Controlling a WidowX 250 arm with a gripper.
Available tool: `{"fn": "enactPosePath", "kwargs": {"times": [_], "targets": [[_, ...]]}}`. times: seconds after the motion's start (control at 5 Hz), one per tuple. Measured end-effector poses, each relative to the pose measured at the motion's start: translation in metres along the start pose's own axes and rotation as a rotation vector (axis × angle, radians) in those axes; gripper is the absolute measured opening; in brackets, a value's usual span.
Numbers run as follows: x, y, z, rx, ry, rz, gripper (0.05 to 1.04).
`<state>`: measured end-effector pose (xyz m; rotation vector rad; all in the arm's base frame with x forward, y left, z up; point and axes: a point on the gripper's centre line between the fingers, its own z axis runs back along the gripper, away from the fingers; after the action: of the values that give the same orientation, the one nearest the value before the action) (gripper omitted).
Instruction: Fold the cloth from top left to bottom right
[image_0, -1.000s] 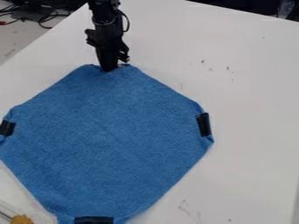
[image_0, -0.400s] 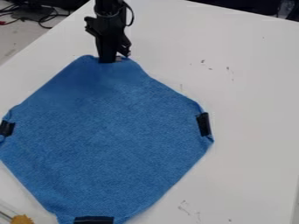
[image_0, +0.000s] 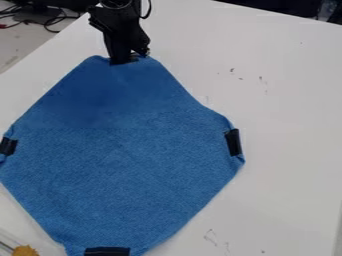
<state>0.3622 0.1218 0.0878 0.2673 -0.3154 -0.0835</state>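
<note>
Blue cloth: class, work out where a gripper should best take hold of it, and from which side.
The cloth is probably best pinched at its blunt top corner, from above, where the gripper has it: the sheet is broad and thin, so an edge suits a pinch.

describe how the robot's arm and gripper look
The arm is black with an angular, blocky body, and a thin black cable loops out beside it. The gripper at its lower end is black too, narrower than the body above.

Single camera view, from above the near side, slanting down across the desk, facing far, fairly close in.
</note>
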Motion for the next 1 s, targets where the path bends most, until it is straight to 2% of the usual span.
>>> {"fn": "enactPosePath", "kwargs": {"times": [0.2,0.4,0.8,1.0], "targets": [[-0.023,-0.011,0.013,-0.053,0.003,0.044,0.055],[-0.048,-0.013,0.013,-0.097,0.051,0.094,0.055],[-0.092,-0.029,0.024,-0.097,0.048,0.153,0.055],[-0.11,-0.038,0.019,-0.133,0.094,0.219,0.055]]}}
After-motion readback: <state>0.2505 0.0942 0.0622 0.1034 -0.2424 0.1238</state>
